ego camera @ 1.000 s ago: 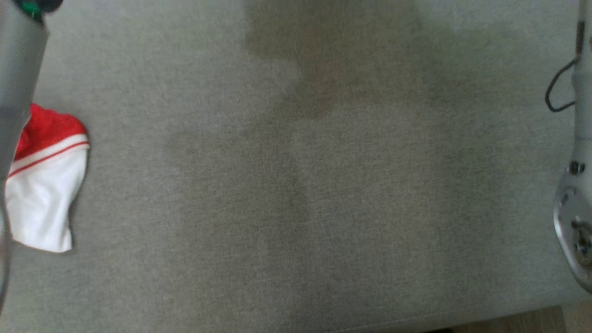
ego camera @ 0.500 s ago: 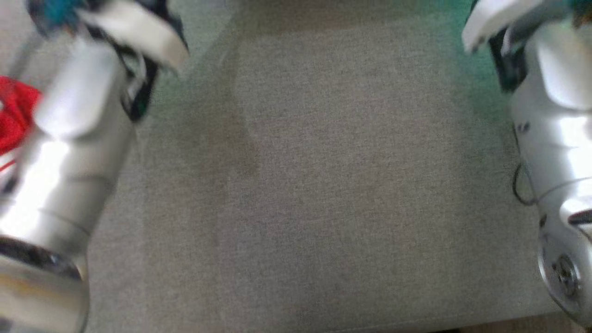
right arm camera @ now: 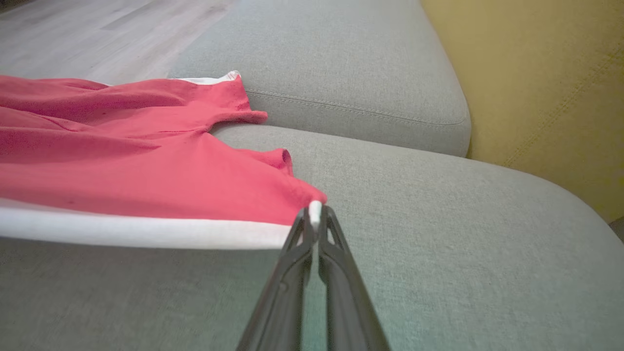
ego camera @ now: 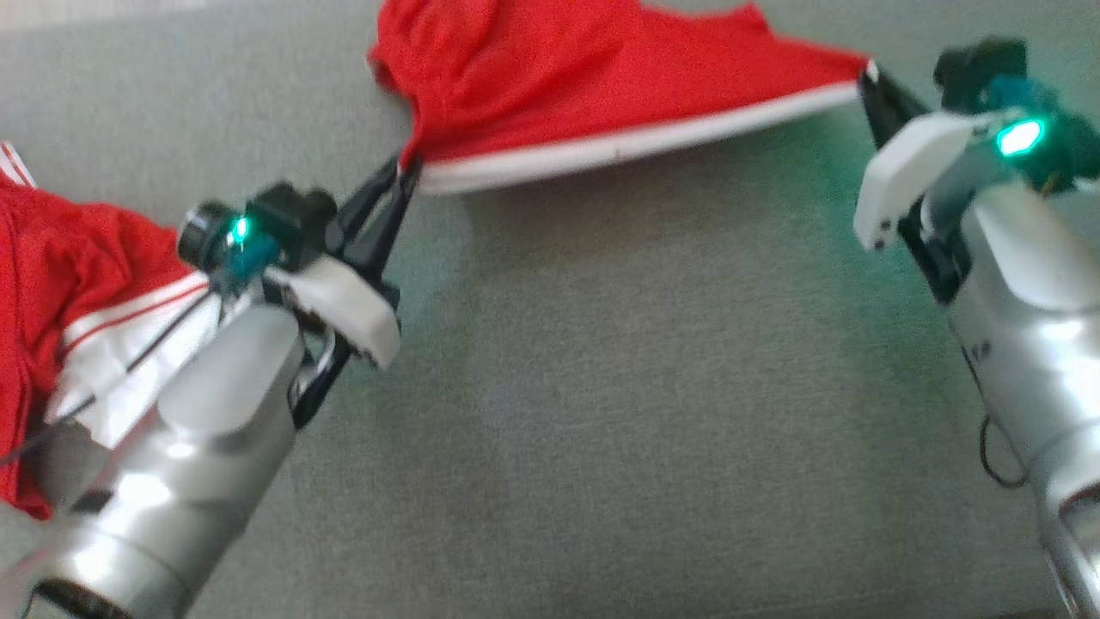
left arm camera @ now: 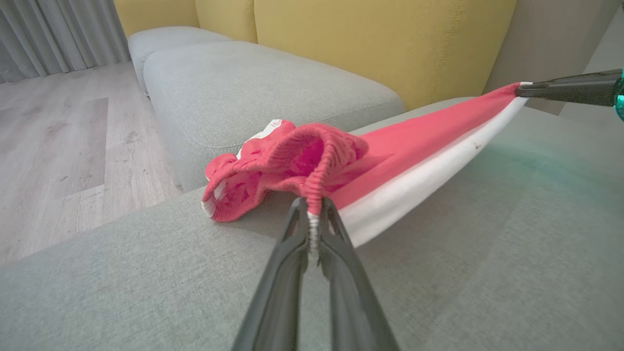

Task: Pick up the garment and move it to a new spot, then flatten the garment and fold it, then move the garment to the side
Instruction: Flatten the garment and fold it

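Two grippers hold one red garment (ego camera: 584, 86) stretched between them above a grey sofa cushion (ego camera: 601, 413). The left gripper (ego camera: 404, 172) is clamped on a bunched end of the white hem (ego camera: 619, 146). The right gripper (ego camera: 864, 73) is pinched tight on the hem's opposite corner. The hem hangs taut while the rest of the cloth trails on the cushion behind. Both grips take only the very edge, so a harder pull could slip a corner free. A second red-and-white garment (ego camera: 60, 284) lies just beside the left forearm (ego camera: 198, 430) and could be dragged along.
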You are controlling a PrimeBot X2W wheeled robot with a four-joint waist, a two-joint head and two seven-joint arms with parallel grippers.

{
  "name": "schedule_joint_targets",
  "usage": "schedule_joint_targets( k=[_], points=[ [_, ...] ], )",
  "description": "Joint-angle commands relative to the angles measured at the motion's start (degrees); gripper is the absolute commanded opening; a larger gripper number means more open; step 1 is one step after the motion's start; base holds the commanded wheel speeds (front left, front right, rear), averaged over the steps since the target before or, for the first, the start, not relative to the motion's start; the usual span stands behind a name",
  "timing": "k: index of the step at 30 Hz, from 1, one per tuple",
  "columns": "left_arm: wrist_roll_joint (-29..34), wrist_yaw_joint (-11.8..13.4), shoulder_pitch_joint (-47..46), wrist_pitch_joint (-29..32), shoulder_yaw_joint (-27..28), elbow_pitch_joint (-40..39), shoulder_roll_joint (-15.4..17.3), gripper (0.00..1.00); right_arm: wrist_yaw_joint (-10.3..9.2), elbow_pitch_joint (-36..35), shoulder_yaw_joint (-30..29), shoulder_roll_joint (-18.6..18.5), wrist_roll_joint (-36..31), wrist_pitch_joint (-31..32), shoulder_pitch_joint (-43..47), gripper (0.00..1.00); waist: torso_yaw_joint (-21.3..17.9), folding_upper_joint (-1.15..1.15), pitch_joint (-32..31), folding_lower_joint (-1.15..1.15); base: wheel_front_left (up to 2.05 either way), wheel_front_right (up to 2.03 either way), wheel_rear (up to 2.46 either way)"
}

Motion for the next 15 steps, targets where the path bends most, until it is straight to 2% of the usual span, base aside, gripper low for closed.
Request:
schedule_joint_targets(
  k=[1, 9, 15],
  points=[
    [0.14, 0.16, -0.84, -0.7, 1.94, -1.26, 2.87, 0.0, 0.36, -1.91, 0.92, -1.07, 1.13, 0.42, 0.76, 0.0, -0.68, 0.0, -2.41, 0.02, 0.0, 0.0, 0.0],
    [-0.53, 2.21, 8.68, -0.7, 1.61, -6.81, 3.31, 0.0, 0.36, -14.05, 10.65, -9.68, 15.7, 8.21, 11.66, 0.0, -1.41, 0.0, -10.52, 0.02, 0.0, 0.0, 0.0],
    [-1.72, 4.96, 16.18, -0.32, 1.03, -13.59, 4.37, 0.0, 0.36, -23.27, 13.3, -16.75, 23.12, 12.16, 19.5, 0.0, -1.7, 0.0, -15.81, 0.02, 0.0, 0.0, 0.0]
  ],
)
